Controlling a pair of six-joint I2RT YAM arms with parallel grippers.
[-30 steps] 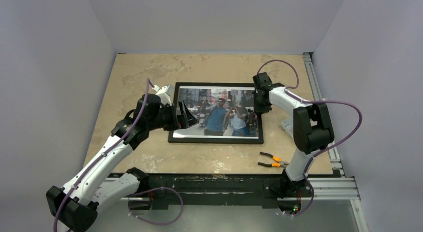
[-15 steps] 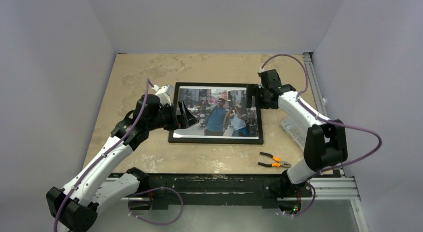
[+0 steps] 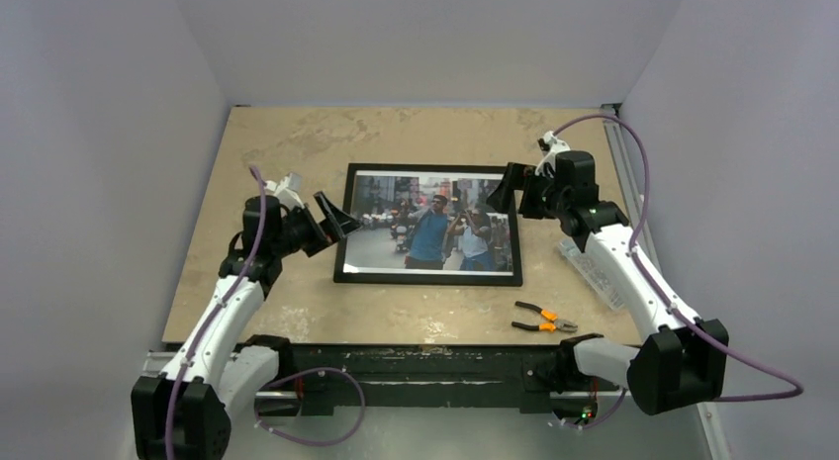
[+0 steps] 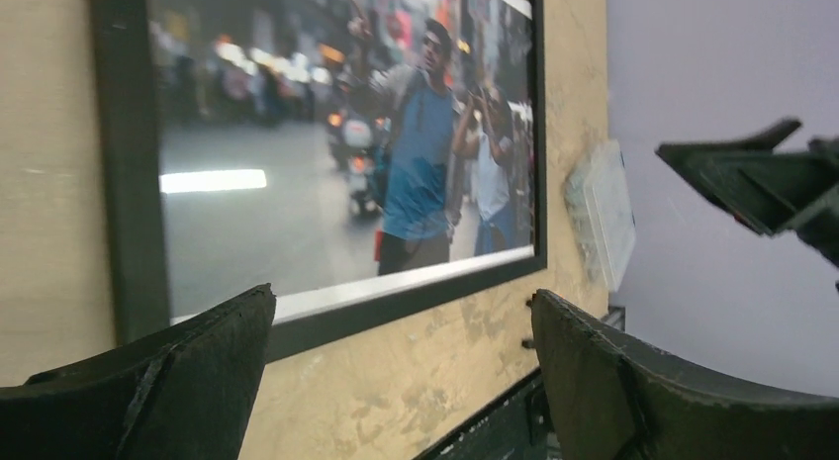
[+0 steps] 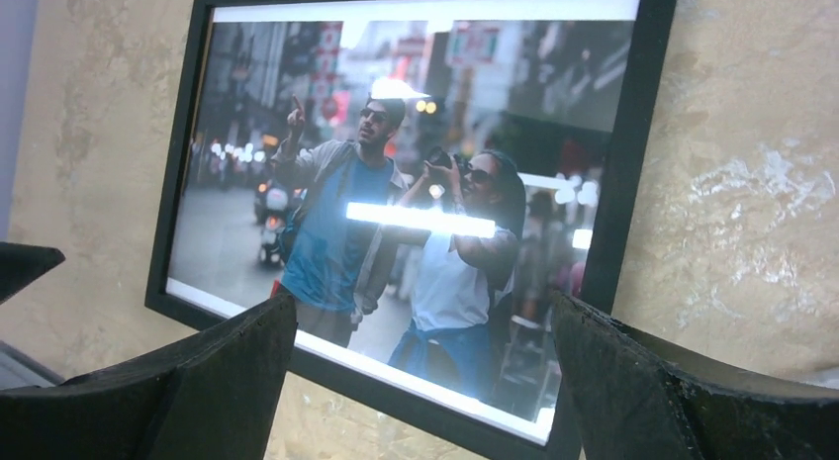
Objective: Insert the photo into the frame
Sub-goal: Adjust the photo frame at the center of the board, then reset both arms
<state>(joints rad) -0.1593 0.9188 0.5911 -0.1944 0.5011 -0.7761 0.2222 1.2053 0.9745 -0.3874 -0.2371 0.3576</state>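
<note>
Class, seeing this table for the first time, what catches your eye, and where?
A colourful street-scene photo sits inside a thin black rectangular frame, flat at the centre of the tan table. The left end effector and right end effector hover open beside its short sides. Orange-handled pliers lie near the front edge.

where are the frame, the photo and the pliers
frame (image 3: 425, 278): top external view, near rail
photo (image 3: 428, 235): top external view, man's blue shirt
pliers (image 3: 546, 316): top external view, orange handle

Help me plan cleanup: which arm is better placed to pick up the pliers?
Right, probably: the pliers lie near that arm's base; the right hand is open, while the left hand is beyond the frame's left edge.
</note>
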